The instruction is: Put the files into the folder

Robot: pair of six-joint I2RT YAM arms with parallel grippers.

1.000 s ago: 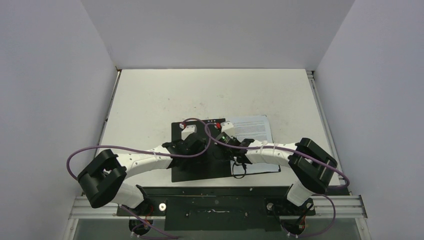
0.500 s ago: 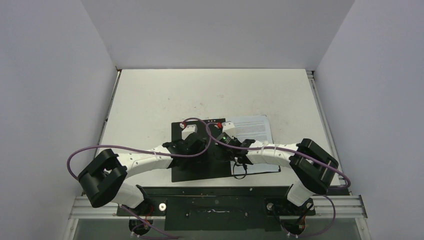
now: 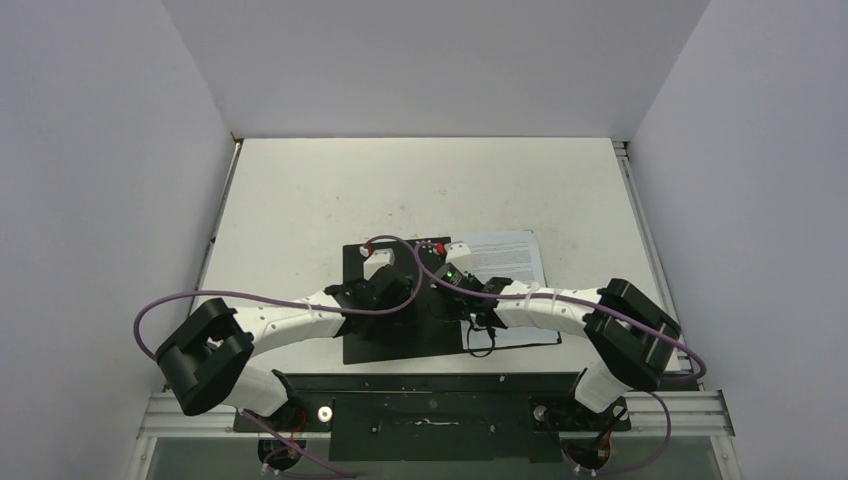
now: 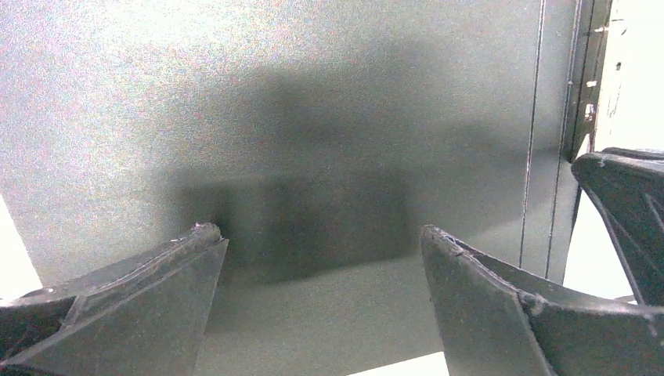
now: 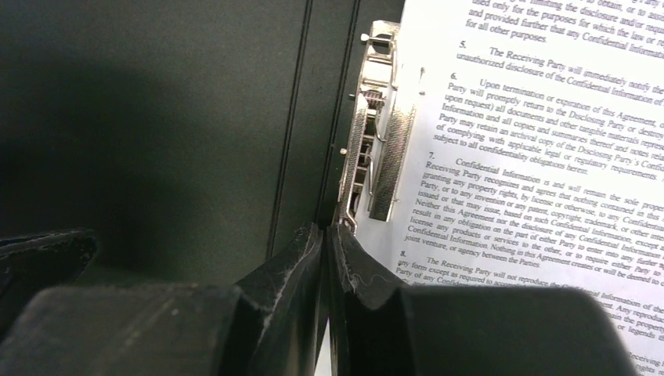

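The folder [image 3: 385, 342] lies open on the table, black inside up. The files [image 3: 507, 256], white sheets of dense print, lie on its right half. My left gripper [image 3: 383, 268] hovers open and empty low over the bare left flap [image 4: 313, 94]; in its wrist view it [image 4: 317, 231] has its fingers wide apart. My right gripper [image 3: 443, 258] is at the spine. In the right wrist view it [image 5: 325, 229] is shut, tips at the near end of the folder's metal clip [image 5: 380, 141], beside the printed sheet [image 5: 548, 157]. Nothing shows between its jaws.
The pale table [image 3: 330, 200] stretches behind and to the left of the folder. White walls enclose three sides. A black base plate [image 3: 430, 400] with both arm mounts lies at the near edge. Purple cables [image 3: 160, 310] loop off the arms.
My right gripper has edged slightly up and to the right at the folder's spine, and its elbow has shifted a little right. The left arm, folder and files have not moved.
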